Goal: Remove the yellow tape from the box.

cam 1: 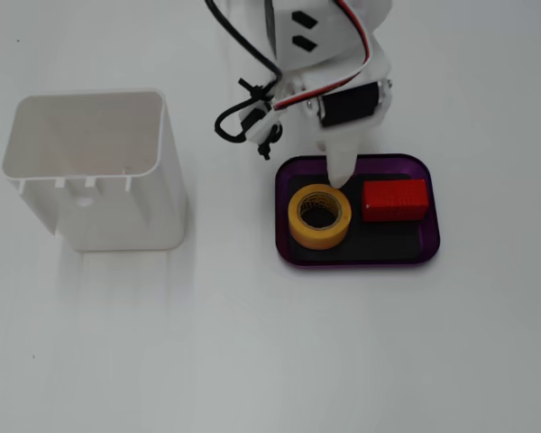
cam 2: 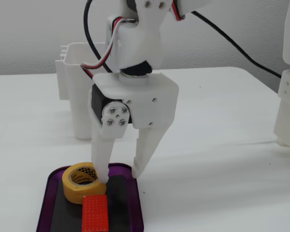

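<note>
The yellow tape point(cam 1: 319, 216) lies flat in the left half of the purple box point(cam 1: 356, 262), next to a red block point(cam 1: 394, 199). In the other fixed view the tape point(cam 2: 79, 182) sits behind the red block point(cam 2: 95, 214) in the box point(cam 2: 137, 208). My white gripper point(cam 1: 340, 170) reaches down from the top of the view and is open. In that other view the gripper point(cam 2: 119, 176) has its left fingertip point(cam 2: 102, 178) at the tape's rim, and its right fingertip point(cam 2: 135, 173) outside the tape over the box's edge. Nothing is held.
A tall white open-topped container point(cam 1: 90, 180) stands left of the box; it also shows behind the arm point(cam 2: 72, 82). A white structure point(cam 2: 287, 96) stands at that view's right edge. Black cables point(cam 1: 243, 113) hang from the arm.
</note>
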